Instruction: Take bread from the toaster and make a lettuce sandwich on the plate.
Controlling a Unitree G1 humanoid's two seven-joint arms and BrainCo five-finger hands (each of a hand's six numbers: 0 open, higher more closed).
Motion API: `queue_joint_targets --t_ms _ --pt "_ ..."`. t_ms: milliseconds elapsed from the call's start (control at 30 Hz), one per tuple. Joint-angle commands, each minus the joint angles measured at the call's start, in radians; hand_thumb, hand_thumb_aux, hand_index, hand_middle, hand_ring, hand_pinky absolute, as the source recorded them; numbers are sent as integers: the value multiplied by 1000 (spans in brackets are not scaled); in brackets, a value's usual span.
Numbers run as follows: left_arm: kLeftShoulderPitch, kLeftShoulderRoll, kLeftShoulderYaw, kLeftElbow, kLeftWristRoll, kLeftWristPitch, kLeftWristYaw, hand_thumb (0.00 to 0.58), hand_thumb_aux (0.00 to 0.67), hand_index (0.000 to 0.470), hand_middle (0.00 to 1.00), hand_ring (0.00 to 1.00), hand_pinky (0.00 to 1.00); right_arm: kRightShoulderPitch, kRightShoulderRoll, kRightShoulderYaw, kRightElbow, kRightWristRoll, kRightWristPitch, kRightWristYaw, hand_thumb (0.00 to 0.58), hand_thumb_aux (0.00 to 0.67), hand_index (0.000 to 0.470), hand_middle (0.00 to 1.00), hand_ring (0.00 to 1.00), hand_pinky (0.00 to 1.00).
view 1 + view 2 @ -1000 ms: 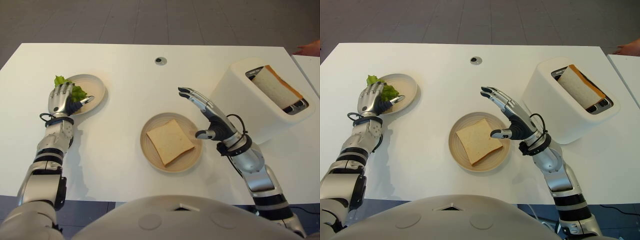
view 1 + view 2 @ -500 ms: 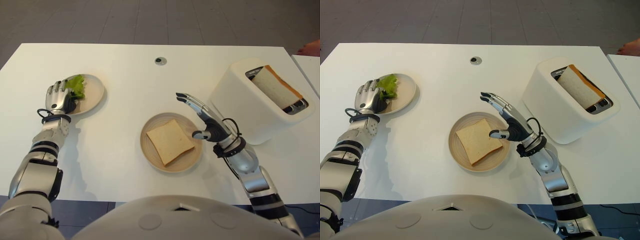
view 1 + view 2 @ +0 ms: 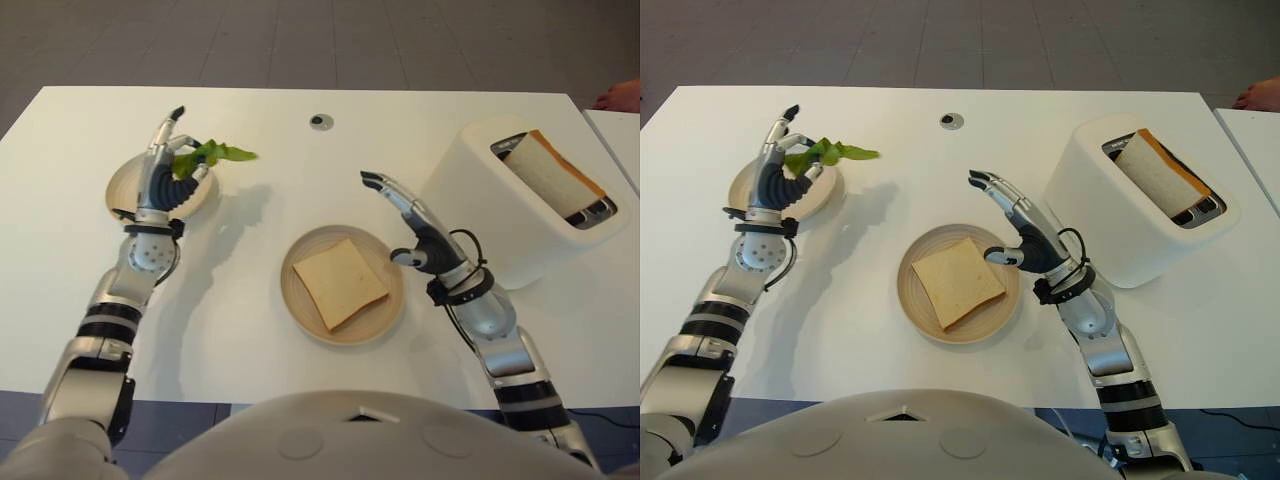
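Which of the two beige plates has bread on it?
The round beige plate in the middle, carrying a square bread slice; the other beige plate lies beneath the left robot hand gripping green lettuce.

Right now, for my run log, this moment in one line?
left hand: holds lettuce | right hand: open | plate: bread slice | toaster: second slice

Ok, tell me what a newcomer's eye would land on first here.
The left robot hand holding a lettuce leaf in the air above the small plate on the left. Next, the bread slice lying on the centre plate, and the white toaster at right with another slice sticking out.
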State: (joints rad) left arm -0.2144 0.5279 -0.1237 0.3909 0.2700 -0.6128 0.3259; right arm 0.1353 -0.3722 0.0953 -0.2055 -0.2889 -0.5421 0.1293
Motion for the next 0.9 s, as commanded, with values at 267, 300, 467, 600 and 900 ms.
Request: queue_joint_targets --t_ms 267,300,467,600,900 --pt "146 -200 -255 -72 77 -95 -267 580 670 470 0 0 0 -49 -14 -96 -27 71 16 10 0 0 0 0 0 0" --pt "152 -201 -270 -62 92 -105 -280 580 670 470 0 0 0 -50 -15 -100 -25 71 15 11 0 0 0 0 0 0" --pt "198 -198 -315 -71 133 -144 -337 580 670 470 0 0 0 -66 -9 -105 -11 64 16 14 0 0 0 0 0 0" --pt "212 -177 -295 -126 134 -161 -363 580 670 470 0 0 0 -83 -5 -99 10 53 10 14 0 0 0 0 0 0" --pt "238 -164 -316 -176 167 -170 -430 580 670 470 0 0 0 -103 -24 -110 42 43 0 17 0 0 0 0 0 0"
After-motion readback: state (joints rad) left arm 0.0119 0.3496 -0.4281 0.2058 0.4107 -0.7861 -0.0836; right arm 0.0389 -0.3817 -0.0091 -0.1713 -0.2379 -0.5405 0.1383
